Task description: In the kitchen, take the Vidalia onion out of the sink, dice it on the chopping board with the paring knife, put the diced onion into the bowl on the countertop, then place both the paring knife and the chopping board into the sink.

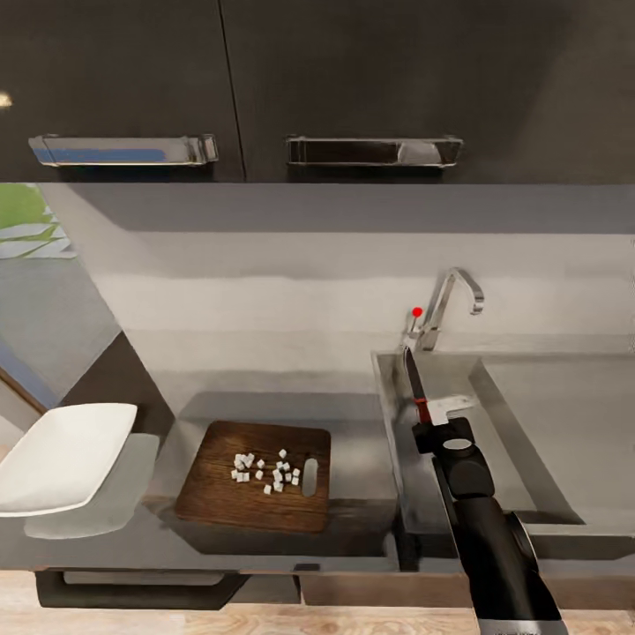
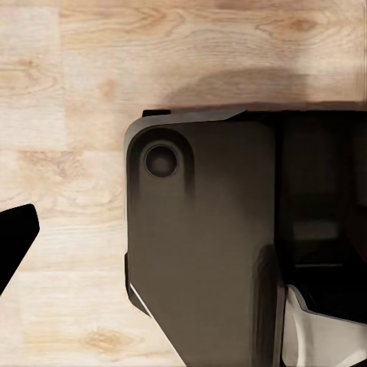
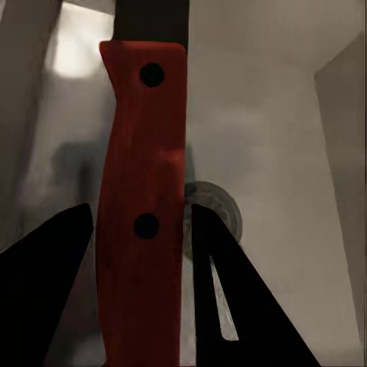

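The dark brown chopping board [image 1: 220, 494] lies on the grey countertop [image 1: 362, 467] left of the sink [image 1: 564, 414]. Several tiny white cubes of diced onion [image 1: 267, 473] are scattered on its middle, beside the slot-shaped handle hole. At the far left, the white square bowl [image 1: 62, 454] rests on the counter. My right gripper [image 1: 435, 434] is shut on the paring knife [image 1: 414, 381], holding it by the red handle [image 3: 141, 206] over the sink's left part, blade pointing toward the tap [image 1: 451, 304]. The drain [image 3: 222, 210] shows behind the handle. One dark left finger [image 2: 15, 237] hangs far off-centre above the wooden floor.
Dark upper cabinets with bar handles [image 1: 123, 150] hang above the counter. A red knob [image 1: 417, 311] sits at the tap's base. The sink's basin lies under the knife. In the left wrist view, a dark part of my base [image 2: 206, 245] stands over the floor.
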Tool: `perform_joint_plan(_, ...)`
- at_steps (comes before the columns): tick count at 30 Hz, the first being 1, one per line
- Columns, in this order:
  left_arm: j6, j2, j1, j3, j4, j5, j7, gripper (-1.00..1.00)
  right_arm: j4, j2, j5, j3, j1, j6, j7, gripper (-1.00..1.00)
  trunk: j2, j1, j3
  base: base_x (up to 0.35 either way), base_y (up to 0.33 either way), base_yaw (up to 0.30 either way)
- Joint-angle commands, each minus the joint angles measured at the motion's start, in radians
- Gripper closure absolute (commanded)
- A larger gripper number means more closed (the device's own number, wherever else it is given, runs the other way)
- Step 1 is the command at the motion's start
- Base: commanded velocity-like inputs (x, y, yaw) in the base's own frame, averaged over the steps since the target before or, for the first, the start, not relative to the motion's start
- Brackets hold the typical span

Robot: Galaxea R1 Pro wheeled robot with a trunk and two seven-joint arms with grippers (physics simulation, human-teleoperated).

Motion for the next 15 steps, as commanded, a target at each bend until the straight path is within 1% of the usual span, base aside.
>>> perform_joint_plan(1, -0.001, 0.0, 0.0, -0.001, -0.002, 0.002, 0.001, -1.0, 0.009, 0.0, 0.006, -0.018, -0.001, 0.003, 0.016, 1.0, -0.002, 0.001, -0.002, 0.04, -0.287, 0.0)
perform_joint_plan(3, -0.001, 0.0, 0.001, -0.001, -0.002, 0.002, 0.001, -1.0, 0.047, 0.0, 0.005, -0.051, -0.001, -0.013, 0.043, 1.0, -0.002, 0.001, -0.002, 0.019, -0.301, 0.0)
perform_joint_plan(4, -0.001, 0.0, 0.001, -0.001, -0.002, 0.002, 0.001, -1.0, 0.066, 0.0, 0.006, -0.057, -0.001, -0.029, 0.052, 1.0, -0.002, 0.001, -0.002, 0.008, -0.309, 0.0)
perform_joint_plan(5, -0.001, 0.0, 0.001, -0.001, -0.002, 0.002, 0.001, -1.0, 0.108, 0.0, 0.006, -0.065, -0.001, -0.069, 0.061, 1.0, -0.002, 0.001, -0.002, 0.003, -0.313, 0.0)
perform_joint_plan(8, -0.001, 0.0, 0.0, -0.001, -0.002, 0.002, 0.001, -1.0, 0.191, 0.0, 0.007, -0.076, -0.001, -0.105, 0.068, 1.0, -0.002, 0.001, -0.002, 0.001, -0.316, 0.0)
perform_joint_plan(10, -0.001, 0.0, 0.0, -0.001, -0.002, 0.003, 0.001, -1.0, 0.216, 0.0, 0.007, -0.077, -0.001, -0.116, 0.069, 1.0, -0.002, 0.001, -0.002, 0.0, -0.286, 0.0)
perform_joint_plan(12, -0.001, 0.0, 0.0, -0.001, -0.002, 0.002, 0.001, -1.0, 0.245, 0.0, 0.007, -0.077, -0.001, -0.13, 0.069, 1.0, -0.002, 0.001, -0.002, 0.0, -0.144, 0.0)
perform_joint_plan(15, -0.001, 0.0, 0.0, -0.001, -0.002, 0.002, 0.001, -1.0, 0.282, 0.001, 0.007, -0.079, -0.001, -0.154, 0.068, 1.0, -0.002, 0.001, -0.002, 0.0, -0.055, 0.0)
